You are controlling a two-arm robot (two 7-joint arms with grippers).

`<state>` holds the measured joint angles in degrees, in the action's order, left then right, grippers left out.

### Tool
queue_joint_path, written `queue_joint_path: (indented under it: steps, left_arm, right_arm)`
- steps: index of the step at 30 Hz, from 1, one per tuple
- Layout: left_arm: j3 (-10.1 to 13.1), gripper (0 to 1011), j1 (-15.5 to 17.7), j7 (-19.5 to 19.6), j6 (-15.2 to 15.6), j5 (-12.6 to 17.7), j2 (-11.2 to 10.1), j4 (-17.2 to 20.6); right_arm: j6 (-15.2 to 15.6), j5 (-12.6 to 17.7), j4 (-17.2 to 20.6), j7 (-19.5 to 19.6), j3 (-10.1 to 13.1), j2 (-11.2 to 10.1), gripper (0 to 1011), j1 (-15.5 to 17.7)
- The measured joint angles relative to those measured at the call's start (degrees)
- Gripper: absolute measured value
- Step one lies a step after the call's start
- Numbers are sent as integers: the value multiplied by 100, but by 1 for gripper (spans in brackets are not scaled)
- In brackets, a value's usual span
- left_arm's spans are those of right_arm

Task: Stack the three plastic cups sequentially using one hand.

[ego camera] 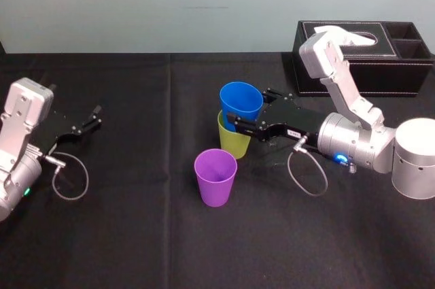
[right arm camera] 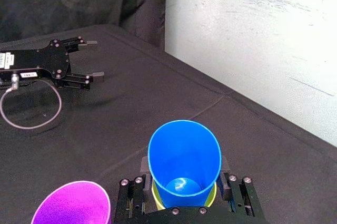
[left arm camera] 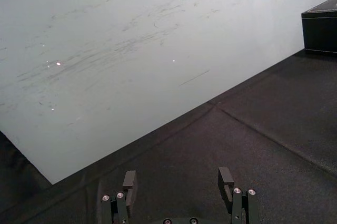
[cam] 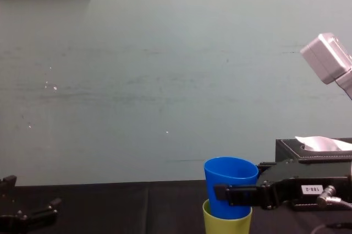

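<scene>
As the right gripper [ego camera: 243, 113] pinched the blue cup [ego camera: 241, 102] inside the green cup [ego camera: 234, 145], the left gripper [ego camera: 94, 117] sat spread at nine o'clock.

A small white label [cam: 309, 188] sits on the right gripper [cam: 231, 194]. Its numbers look like "188-2". The left gripper [right arm camera: 96, 59] has a white label [right arm camera: 29, 75] too, but it is too small to read.

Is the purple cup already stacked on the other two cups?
No, the purple cup stands alone on the black table, apart from the blue cup nested in the yellow-green cup.
</scene>
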<state>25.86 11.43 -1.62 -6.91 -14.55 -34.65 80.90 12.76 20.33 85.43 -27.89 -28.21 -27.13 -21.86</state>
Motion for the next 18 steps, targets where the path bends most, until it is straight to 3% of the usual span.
queue_joint_path:
  steps: [4, 15, 18]
  left_arm:
    - [0, 1011, 0, 0, 0, 0, 0, 0]
    - [0, 1011, 0, 0, 0, 0, 0, 0]
    - [0, 1011, 0, 0, 0, 0, 0, 0]
  right_arm:
    - [2, 2, 2, 1, 0, -1, 722, -1]
    - [4, 6, 9, 1, -2, -6, 987, -6]
    - [4, 7, 10, 1, -2, -7, 1000, -6]
